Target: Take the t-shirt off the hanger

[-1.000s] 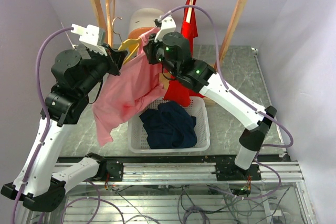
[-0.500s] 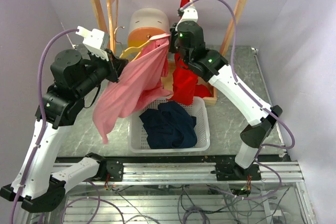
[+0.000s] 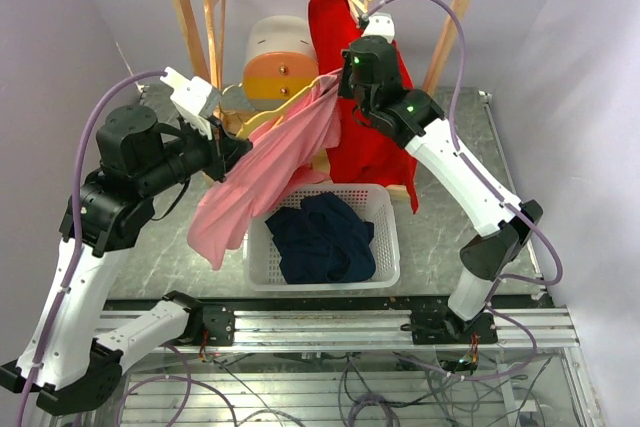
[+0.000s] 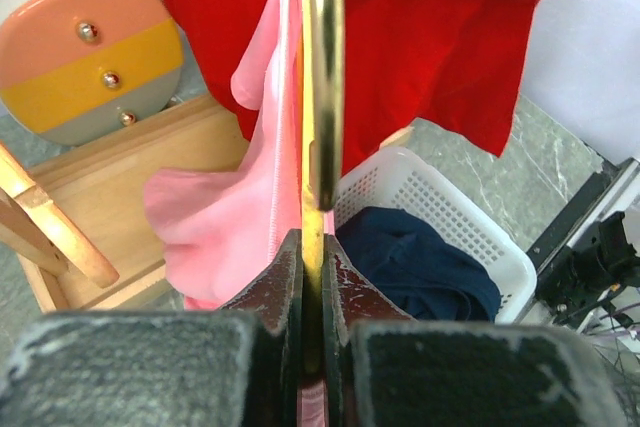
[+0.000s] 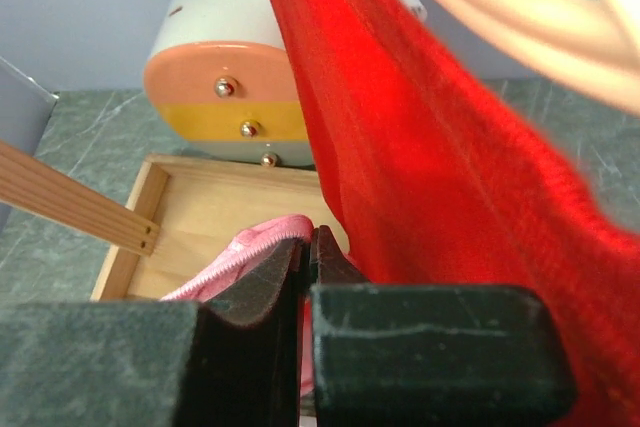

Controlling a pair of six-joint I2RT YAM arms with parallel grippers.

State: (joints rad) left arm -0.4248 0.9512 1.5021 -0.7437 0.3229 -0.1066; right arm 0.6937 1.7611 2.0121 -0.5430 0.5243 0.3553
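Pink t-shirt stretches in mid-air between the two arms, above the white basket. Its upper edge is pinched between the closed fingers of the right gripper, just in front of the red garment. The left gripper is clamped on the yellow hanger, with the shirt draped along one side of the hanger and its tail hanging below the fingers.

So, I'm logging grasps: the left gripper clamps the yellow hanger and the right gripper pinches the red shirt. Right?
Not quite. The right wrist view shows the right gripper pinching the pink t-shirt, not the red shirt beside it. The left gripper does clamp the yellow hanger.
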